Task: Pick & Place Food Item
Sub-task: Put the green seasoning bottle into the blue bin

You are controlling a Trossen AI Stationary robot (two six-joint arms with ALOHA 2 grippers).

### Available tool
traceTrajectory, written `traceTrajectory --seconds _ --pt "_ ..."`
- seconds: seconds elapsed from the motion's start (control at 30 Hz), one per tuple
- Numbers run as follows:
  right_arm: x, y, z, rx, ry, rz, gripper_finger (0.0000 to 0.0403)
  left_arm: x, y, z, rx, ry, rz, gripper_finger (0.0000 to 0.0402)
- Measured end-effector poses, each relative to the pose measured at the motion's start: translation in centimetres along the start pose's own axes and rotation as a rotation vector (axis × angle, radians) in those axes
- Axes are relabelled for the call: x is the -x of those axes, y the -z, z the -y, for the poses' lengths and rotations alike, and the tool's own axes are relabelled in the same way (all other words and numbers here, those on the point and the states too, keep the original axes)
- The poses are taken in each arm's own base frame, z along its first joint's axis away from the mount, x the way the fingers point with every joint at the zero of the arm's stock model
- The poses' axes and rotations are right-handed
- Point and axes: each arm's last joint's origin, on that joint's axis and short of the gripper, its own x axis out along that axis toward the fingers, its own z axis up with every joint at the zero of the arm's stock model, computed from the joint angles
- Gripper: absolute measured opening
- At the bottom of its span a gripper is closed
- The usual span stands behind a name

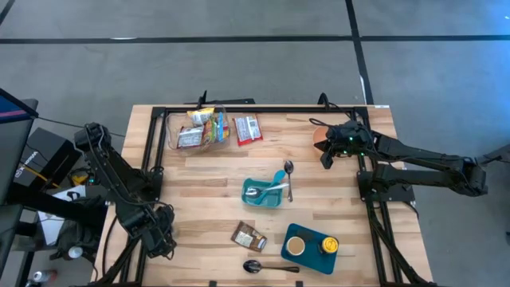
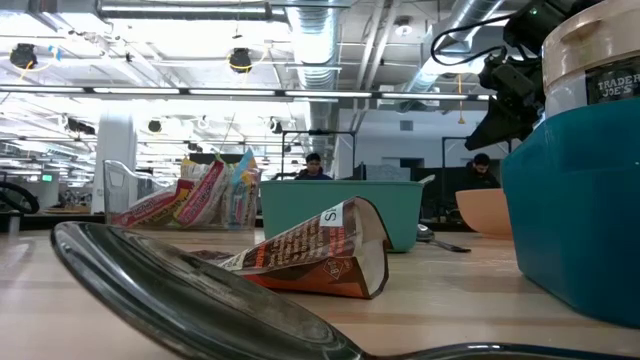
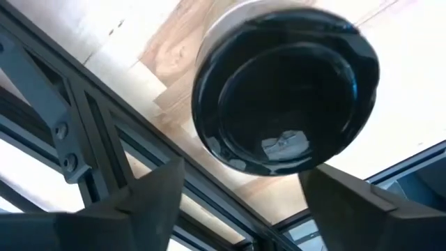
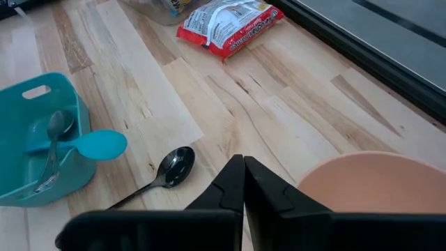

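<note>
The right gripper (image 1: 325, 159), jaws together and empty, hangs beside the peach bowl (image 1: 319, 137) at two o'clock. The left gripper (image 1: 163, 239), jaws apart, is over the table's (image 1: 335, 191) seven o'clock corner. The brown snack packet (image 1: 249, 236) lies loose at six o'clock, likely next to be lifted.

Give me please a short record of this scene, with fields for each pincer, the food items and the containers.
left pincer: open, empty, at the table's left front edge
right pincer: shut, empty, over the peach bowl
brown packet: lying flat beside the teal tray
red packet: flat, next to the clear bin of snacks
teal bin: holds two spoons
</note>
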Motion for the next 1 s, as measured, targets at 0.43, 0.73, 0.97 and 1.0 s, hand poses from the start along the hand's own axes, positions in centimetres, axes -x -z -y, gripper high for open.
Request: traceTrajectory --seconds 0.43,0.73,0.97,1.0 --pt "0.00 0.00 0.00 0.000 0.000 0.000 0.0000 0.03 -0.39 0.11 -0.170 0.028 0.137 0.0339" --pt "0.00 -0.01 0.00 0.001 0.000 0.000 0.0000 0.05 -0.55 0.03 -0.282 0.016 0.186 0.0318" --pt "0.00 -0.01 0.00 0.001 0.000 0.000 0.0000 0.09 -0.73 -0.03 -0.371 0.002 0.243 0.0300" --pt "0.00 0.00 0.00 0.001 0.000 0.000 0.0000 0.09 -0.73 -0.04 -0.376 0.001 0.245 0.0298"
